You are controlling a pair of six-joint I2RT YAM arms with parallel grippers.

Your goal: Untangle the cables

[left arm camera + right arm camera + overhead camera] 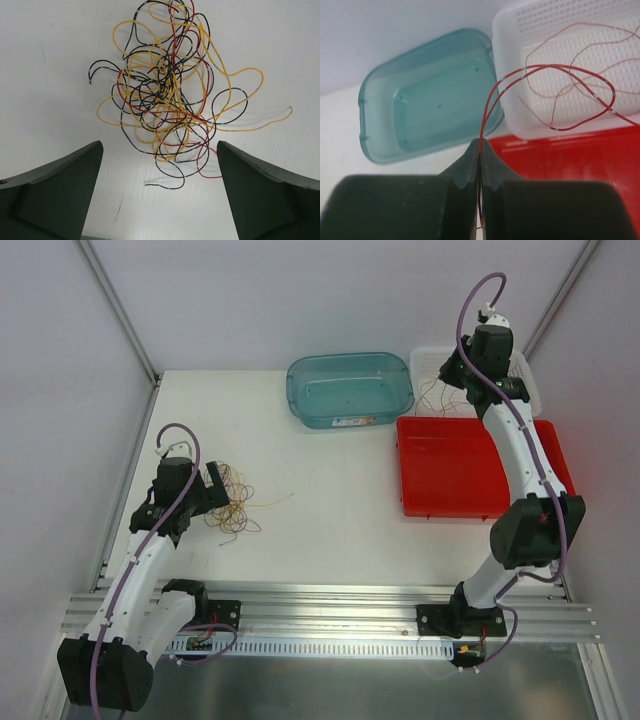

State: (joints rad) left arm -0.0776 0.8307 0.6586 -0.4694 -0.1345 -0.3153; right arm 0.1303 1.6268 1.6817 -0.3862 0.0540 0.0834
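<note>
A tangle of thin yellow, black and red cables (170,95) lies on the white table, seen small in the top view (235,502). My left gripper (160,192) is open just short of the tangle, which lies ahead of the fingers; a loose black end lies between them. My right gripper (480,150) is shut on a red cable (540,70) and holds it over the white perforated basket (570,25), where the cable loops onto several thin red strands. In the top view the right gripper (460,375) is at the basket's left side (425,360).
A teal bin (350,388) stands at the back middle, also in the right wrist view (425,115). A red tray (450,475) lies in front of the basket at the right. Grey walls close the left and right sides.
</note>
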